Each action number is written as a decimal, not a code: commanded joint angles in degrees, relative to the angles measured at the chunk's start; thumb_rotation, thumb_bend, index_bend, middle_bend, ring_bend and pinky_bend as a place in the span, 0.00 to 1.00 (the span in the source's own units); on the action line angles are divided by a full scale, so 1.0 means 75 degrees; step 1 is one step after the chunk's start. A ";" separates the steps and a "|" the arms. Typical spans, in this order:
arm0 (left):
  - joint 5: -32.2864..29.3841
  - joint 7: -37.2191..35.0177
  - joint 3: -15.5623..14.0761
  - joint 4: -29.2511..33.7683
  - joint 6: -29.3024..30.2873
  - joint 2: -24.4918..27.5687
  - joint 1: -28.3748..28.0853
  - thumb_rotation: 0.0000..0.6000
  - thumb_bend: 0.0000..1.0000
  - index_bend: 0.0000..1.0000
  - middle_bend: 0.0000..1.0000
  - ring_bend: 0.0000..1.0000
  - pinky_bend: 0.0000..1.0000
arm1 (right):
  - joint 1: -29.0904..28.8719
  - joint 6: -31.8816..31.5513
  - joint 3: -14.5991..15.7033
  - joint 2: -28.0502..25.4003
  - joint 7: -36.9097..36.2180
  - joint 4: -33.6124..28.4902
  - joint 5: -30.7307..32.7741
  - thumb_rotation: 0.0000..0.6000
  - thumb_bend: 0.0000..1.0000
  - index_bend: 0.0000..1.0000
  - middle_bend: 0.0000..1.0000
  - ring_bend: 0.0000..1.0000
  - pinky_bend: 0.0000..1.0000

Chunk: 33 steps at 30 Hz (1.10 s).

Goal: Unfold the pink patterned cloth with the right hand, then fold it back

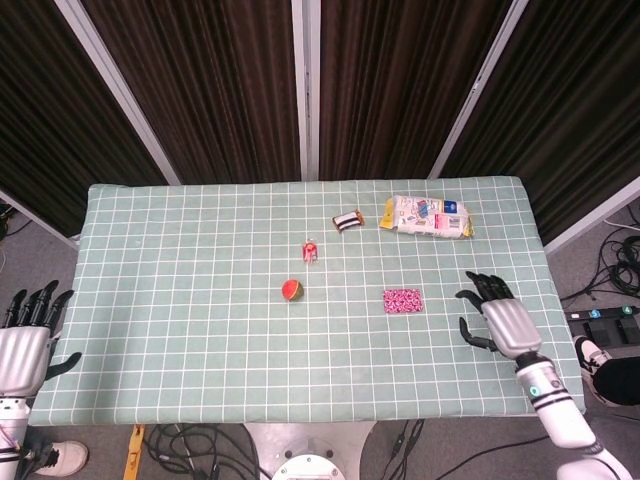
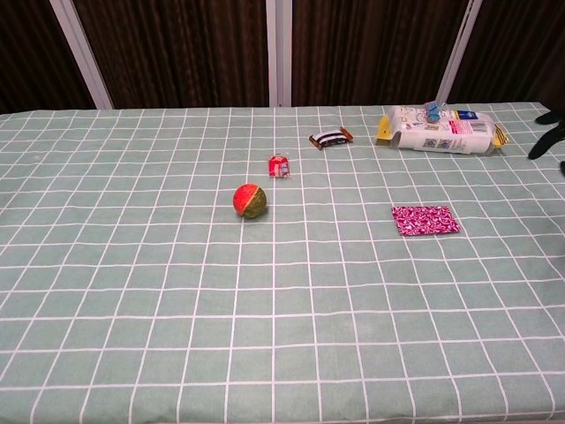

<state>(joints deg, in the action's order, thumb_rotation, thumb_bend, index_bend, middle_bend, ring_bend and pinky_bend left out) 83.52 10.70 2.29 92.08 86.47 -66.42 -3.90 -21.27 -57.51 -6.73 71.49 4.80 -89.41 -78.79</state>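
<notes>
The pink patterned cloth [image 1: 403,300] [image 2: 425,220] lies folded into a small flat rectangle on the green checked tablecloth, right of centre. My right hand [image 1: 502,320] hovers over the table to the right of the cloth, fingers spread, holding nothing; only its dark fingertips [image 2: 548,134] show at the right edge of the chest view. My left hand [image 1: 25,335] stays off the table's left edge, fingers apart and empty.
A red and green ball [image 1: 292,290] [image 2: 249,200] sits left of the cloth. A small red packet [image 1: 311,251], a dark snack bar [image 1: 347,221] and a white wipes pack [image 1: 426,217] lie further back. The table's front edge [image 1: 330,418] is near.
</notes>
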 commanded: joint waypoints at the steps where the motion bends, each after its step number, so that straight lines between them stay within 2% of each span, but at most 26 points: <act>1: -0.0010 -0.0007 -0.0005 -0.0004 -0.0002 -0.0001 0.0012 1.00 0.00 0.18 0.15 0.12 0.07 | -0.0804 0.1041 -0.0216 0.0733 0.0278 0.0753 0.0685 0.34 0.51 0.28 0.00 0.00 0.00; 6: 0.0007 -0.0033 -0.0007 0.0026 -0.0021 0.0027 0.0009 1.00 0.00 0.18 0.15 0.12 0.07 | -0.1355 0.1743 -0.0282 0.1511 0.0271 0.1682 0.1080 0.32 0.51 0.29 0.00 0.00 0.00; 12: 0.0017 -0.0036 0.0031 0.0076 -0.0039 0.0136 -0.0021 1.00 0.00 0.18 0.15 0.12 0.07 | -0.1688 0.2036 -0.0205 0.2270 -0.0028 0.2726 0.1022 0.33 0.50 0.29 0.00 0.00 0.00; 17: 0.0016 -0.0007 0.0033 0.0107 -0.0072 0.0146 -0.0037 1.00 0.00 0.18 0.15 0.12 0.07 | -0.1913 0.2191 -0.0191 0.2609 -0.0173 0.3294 0.0982 0.32 0.50 0.29 0.00 0.00 0.00; 27: -0.0003 0.0070 0.0049 0.0176 -0.0112 0.0174 -0.0064 1.00 0.00 0.18 0.15 0.12 0.07 | -0.2074 0.2321 0.0014 0.2916 -0.0323 0.3728 0.0850 0.32 0.50 0.29 0.00 0.00 0.00; 33: -0.0030 0.0093 0.0045 0.0181 -0.0130 0.0169 -0.0060 1.00 0.00 0.18 0.15 0.12 0.07 | -0.1989 0.2257 0.0227 0.2834 -0.0410 0.3652 0.0704 0.32 0.50 0.29 0.00 0.00 0.00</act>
<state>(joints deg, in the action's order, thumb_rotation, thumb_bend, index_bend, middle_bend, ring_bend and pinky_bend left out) 83.31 11.38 2.63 93.43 85.51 -65.15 -4.35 -36.35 -40.48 -5.28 92.96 1.85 -61.78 -73.32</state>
